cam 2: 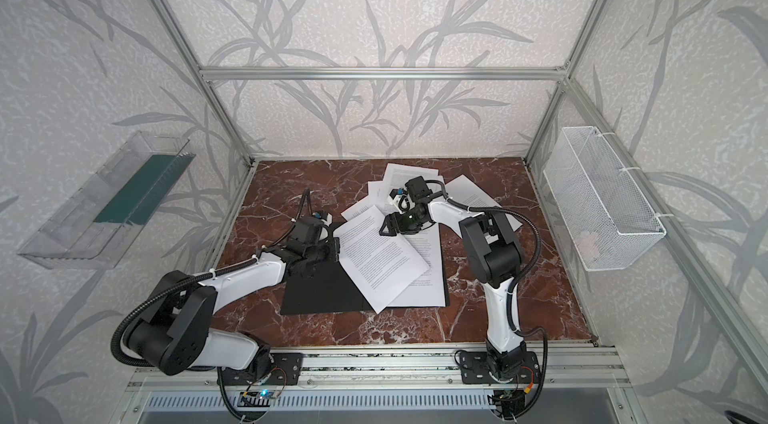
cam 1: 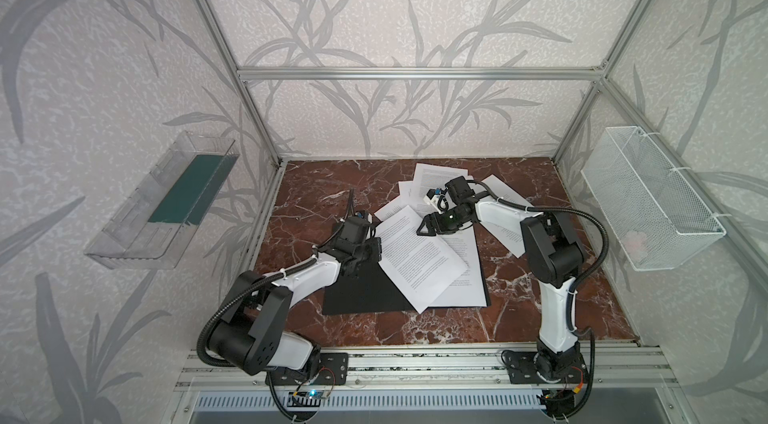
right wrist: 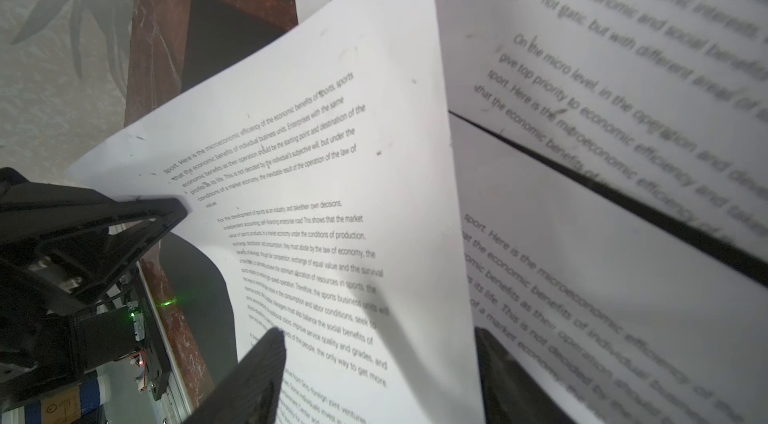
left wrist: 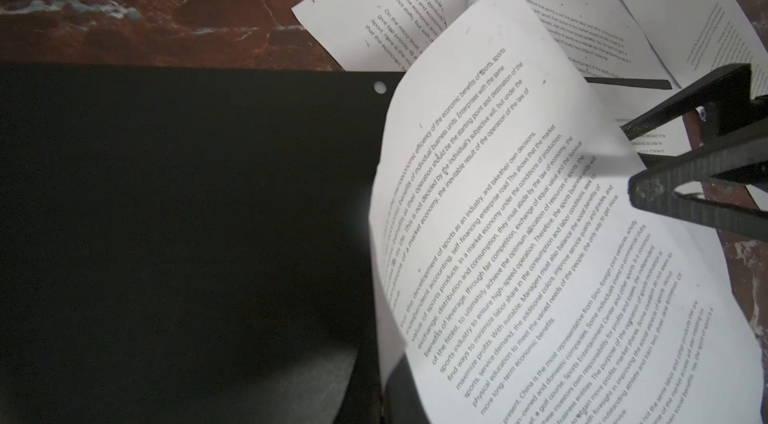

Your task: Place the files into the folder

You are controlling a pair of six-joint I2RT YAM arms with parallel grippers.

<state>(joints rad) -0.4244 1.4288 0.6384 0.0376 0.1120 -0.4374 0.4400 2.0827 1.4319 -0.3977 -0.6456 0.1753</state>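
We find the folder (cam 1: 357,293) (cam 2: 320,289), a thin one lying open with its black inside up, near the middle of the red-brown marble-patterned tabletop (cam 1: 316,201), a little toward 6 o'clock. The files (cam 1: 436,176), loose white paper sheets printed with dense black text, fan out overlapping from the folder's far edge toward 12 and 1 o'clock. One flat sheet (cam 1: 469,272) lies on the folder's 3 o'clock half. The top sheet (cam 1: 419,260) (cam 2: 382,260) lies slanted across it, its nearest corner reaching the folder's 6 o'clock edge. The left gripper (cam 1: 376,249) (cam 2: 336,249) sits at the top sheet's 9 o'clock edge, over the bare black half, its fingers pressed together on that edge. In the right wrist view we see the paper curve up off the folder to meet that gripper's tip, with shadow beneath. The right gripper (cam 1: 422,230) (cam 2: 384,230) is at the top sheet's 12 o'clock edge with its fingers apart. One finger (right wrist: 257,376) is over the printed face and the other (right wrist: 503,363) is beyond the paper's edge, so the edge runs between them unpinched. We cannot tell whether either finger touches the paper. A clear plastic tray (cam 1: 137,210) hangs on the 9 o'clock wall, and a white wire-mesh basket (cam 1: 648,197) on the 3 o'clock wall.
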